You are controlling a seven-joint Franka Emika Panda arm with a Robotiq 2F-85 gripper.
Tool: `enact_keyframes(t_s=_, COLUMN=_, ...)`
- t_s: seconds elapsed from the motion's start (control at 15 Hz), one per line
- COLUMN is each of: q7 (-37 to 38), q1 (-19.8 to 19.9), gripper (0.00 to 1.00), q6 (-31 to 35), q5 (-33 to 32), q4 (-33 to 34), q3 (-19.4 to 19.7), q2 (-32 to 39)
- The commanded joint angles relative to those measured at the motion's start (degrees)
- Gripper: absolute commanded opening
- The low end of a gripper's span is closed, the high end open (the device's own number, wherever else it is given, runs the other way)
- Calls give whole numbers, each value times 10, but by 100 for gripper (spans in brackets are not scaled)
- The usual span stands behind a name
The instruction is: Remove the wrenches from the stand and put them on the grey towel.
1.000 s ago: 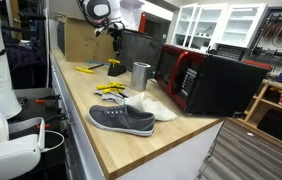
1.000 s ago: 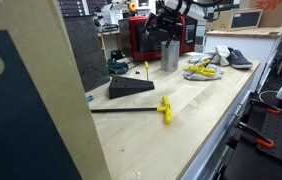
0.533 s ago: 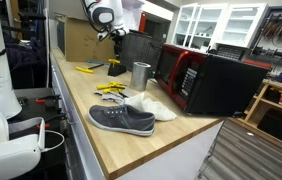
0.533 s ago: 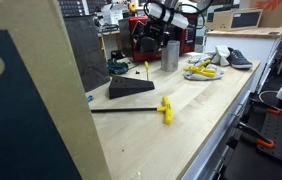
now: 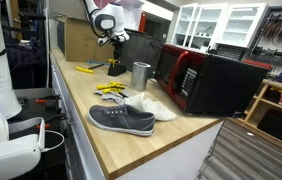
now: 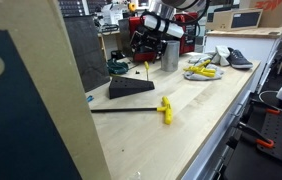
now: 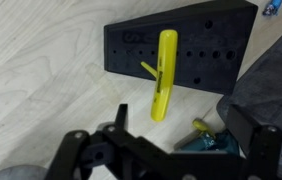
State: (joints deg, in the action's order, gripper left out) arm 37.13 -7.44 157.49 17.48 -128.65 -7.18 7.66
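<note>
The stand (image 7: 191,38) is a black block with rows of holes; it also shows as a dark wedge (image 6: 131,88) and a small block (image 5: 115,68). One yellow-handled wrench (image 7: 163,75) stands in it, seen upright in an exterior view (image 6: 147,68). My gripper (image 7: 181,125) hovers above the stand, open and holding nothing; in one exterior view it hangs above and behind the stand (image 5: 113,42) (image 6: 147,45). Several yellow wrenches (image 6: 201,70) (image 5: 111,88) lie on the grey towel (image 6: 213,62). Another yellow-handled wrench (image 6: 165,108) lies on the wooden counter.
A steel cup (image 5: 141,73) (image 6: 169,55) stands just beside the stand. A grey shoe (image 5: 121,119) and a white cloth (image 5: 153,106) lie nearer the counter's end. A red-and-black microwave (image 5: 206,82) lines the back. A teal tool (image 7: 209,142) lies by the stand.
The arm has shifted a little and lowered toward the stand. The jaws stayed open. Nothing on the counter has moved.
</note>
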Motion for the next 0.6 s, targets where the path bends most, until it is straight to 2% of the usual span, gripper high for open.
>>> enact_keyframes(t_s=0.0, q7=32, q1=-14, gripper=100, q6=-4, q5=-3, q4=13, q3=4, q2=17)
enact_keyframes(t_s=0.33, q7=75, q1=-34, gripper=100, q6=-7, q5=-18, q4=28, q3=6, q2=34)
enact_keyframes(t_s=0.53, q7=137, q1=-50, gripper=100, q6=-12, q5=-71, q4=41, q3=22, q2=44)
